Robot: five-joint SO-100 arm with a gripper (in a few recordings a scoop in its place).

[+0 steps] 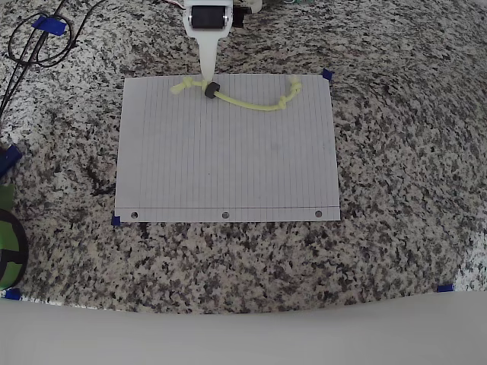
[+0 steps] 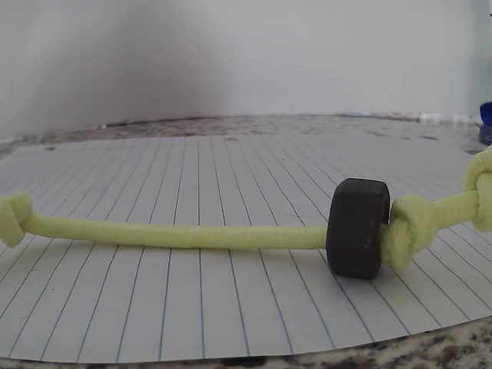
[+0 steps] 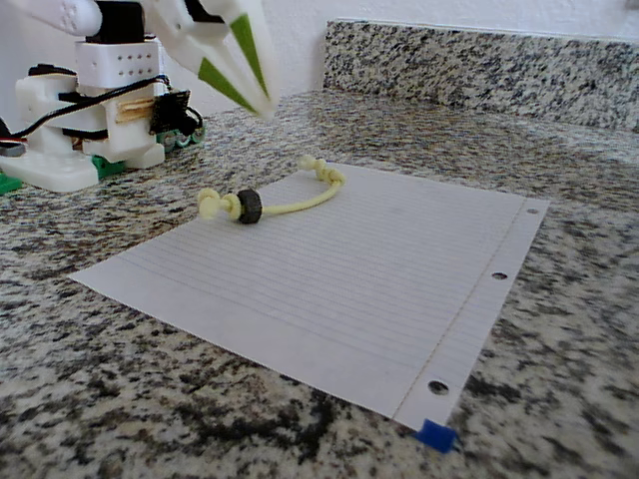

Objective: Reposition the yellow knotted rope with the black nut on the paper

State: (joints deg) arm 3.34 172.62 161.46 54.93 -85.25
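The yellow knotted rope (image 1: 243, 101) lies in a shallow curve along the far edge of the paper (image 1: 228, 160), a knot at each end. The black nut (image 1: 211, 90) sits on the cord close to the left knot. In the wrist view the rope (image 2: 192, 236) stretches across the paper (image 2: 192, 307), and the nut (image 2: 356, 238) rests against a knot at the right. In the fixed view my gripper (image 3: 268, 108) hangs in the air above and behind the nut (image 3: 249, 207) and the rope (image 3: 300, 203), touching neither. Its fingertips meet with nothing between them.
The paper lies on a speckled granite counter (image 1: 396, 228) with blue tape marks at its corners. Black cables (image 1: 38, 42) loop at the far left. A green object (image 1: 7, 243) sits at the left edge. The arm's base (image 3: 90, 130) stands behind the paper, with a backsplash (image 3: 479, 65) beyond.
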